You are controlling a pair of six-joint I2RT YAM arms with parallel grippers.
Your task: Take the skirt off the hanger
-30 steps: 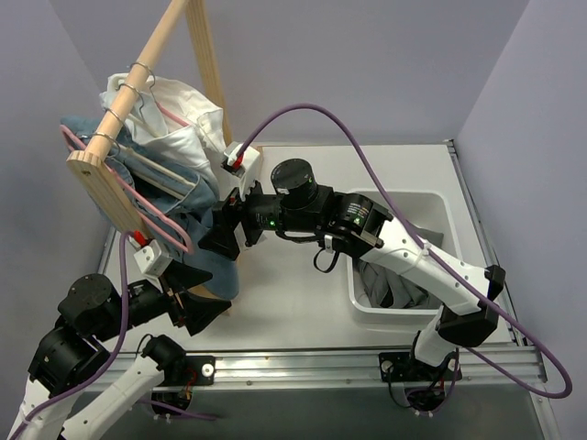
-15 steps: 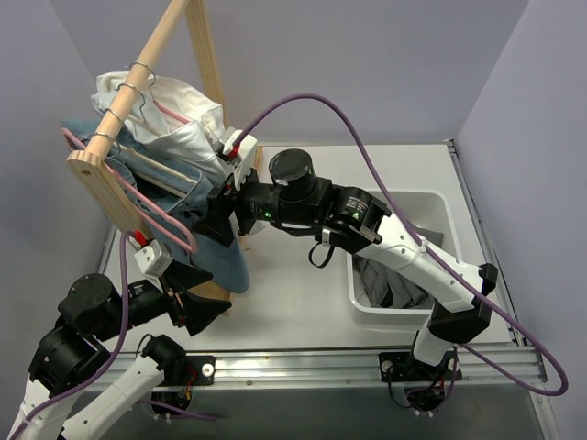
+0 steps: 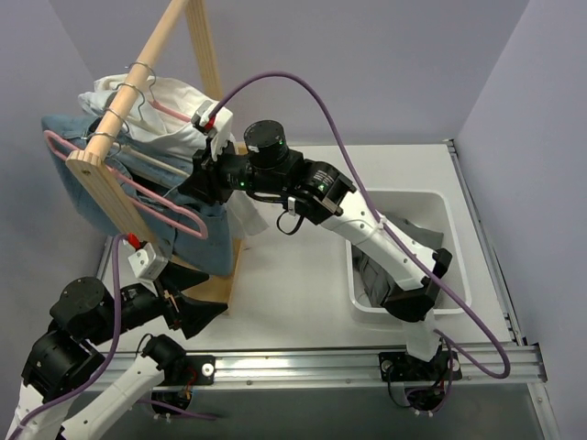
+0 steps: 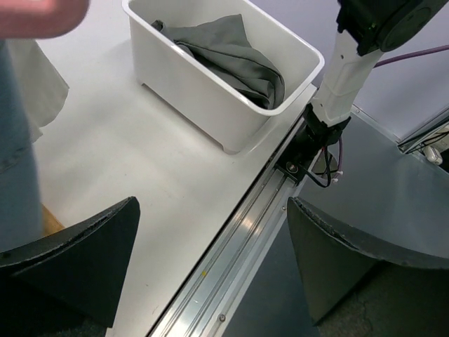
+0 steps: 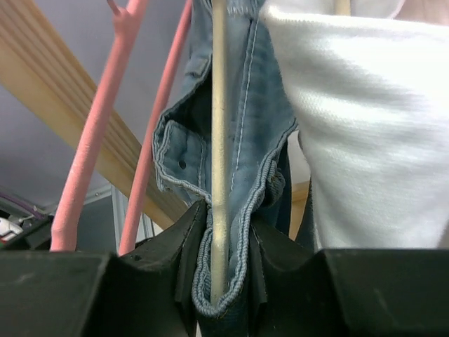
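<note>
Garment: the skirt point(image 4: 224, 53) lies crumpled inside the white bin point(image 4: 189, 95), at the lower right of the top view and off its support.
Support: the hanger point(image 5: 97, 133), with the denim garment on it, is at the wooden rail point(image 3: 160, 41), its long axis running upper left to lower right.
Right arm: the right claw point(image 5: 221, 242) is clamped on a fold of the denim garment point(image 5: 256, 84) and a cream hanger bar point(image 5: 219, 105).
Left arm: the left claw point(image 4: 212, 210) has its fingers wide apart and holds nothing, above the counter point(image 3: 303, 293).
Key relation: the skirt is well apart from both claws, to their right. The right arm crosses above the bin and is nearer.
Change: within the last second the right claw moved up and left, dragging the denim garment with it.
</note>
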